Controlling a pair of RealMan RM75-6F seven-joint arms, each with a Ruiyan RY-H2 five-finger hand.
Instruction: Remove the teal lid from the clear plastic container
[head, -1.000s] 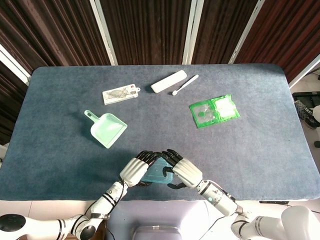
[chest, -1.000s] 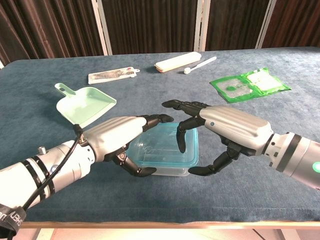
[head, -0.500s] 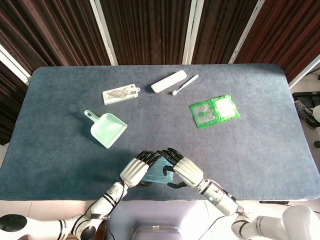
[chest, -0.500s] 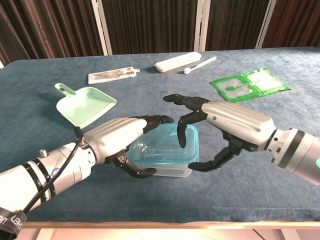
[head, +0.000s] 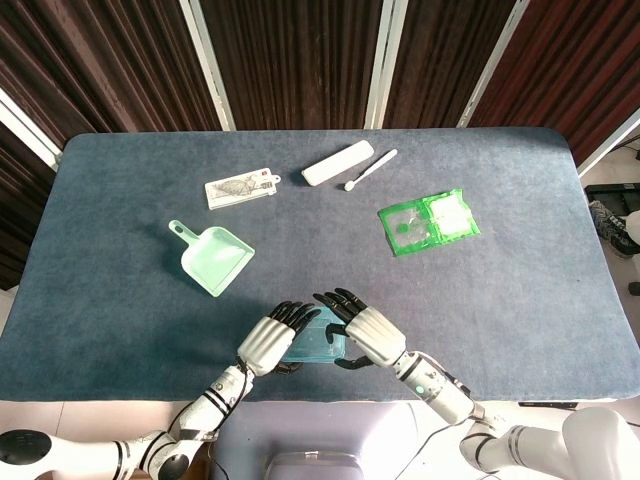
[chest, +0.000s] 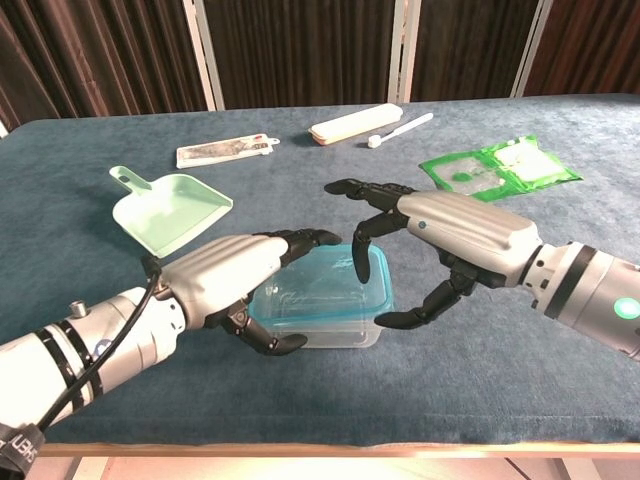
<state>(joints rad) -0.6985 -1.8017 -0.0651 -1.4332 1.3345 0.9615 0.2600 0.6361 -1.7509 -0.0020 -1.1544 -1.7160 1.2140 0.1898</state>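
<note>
Lid: teal, still on the container, its right side starting to lift; near the table's front edge, between the two hands.
Container: clear plastic, standing flat on the table; contents cannot be made out.
Left hand: curled round the container's left side, fingers over the lid's rim, thumb low against the near wall; it grips the box and steadies it.
Right hand: fingers spread and apart, arched over the lid's right edge, thumb reaching toward the right wall; contact with the lid cannot be told, and it holds nothing.
Step in hand: bracing the container and bringing the right hand to the lid's edge; the lid's right side has risen a little.
Next move calls for: right fingertips to hook under the lid's right rim and peel it further upward, while the left hand presses the box down so it does not rise with the lid.
Beyond: dustpan to the left, green packet to the right, white case, toothbrush and card at the far side, all well apart.
</note>
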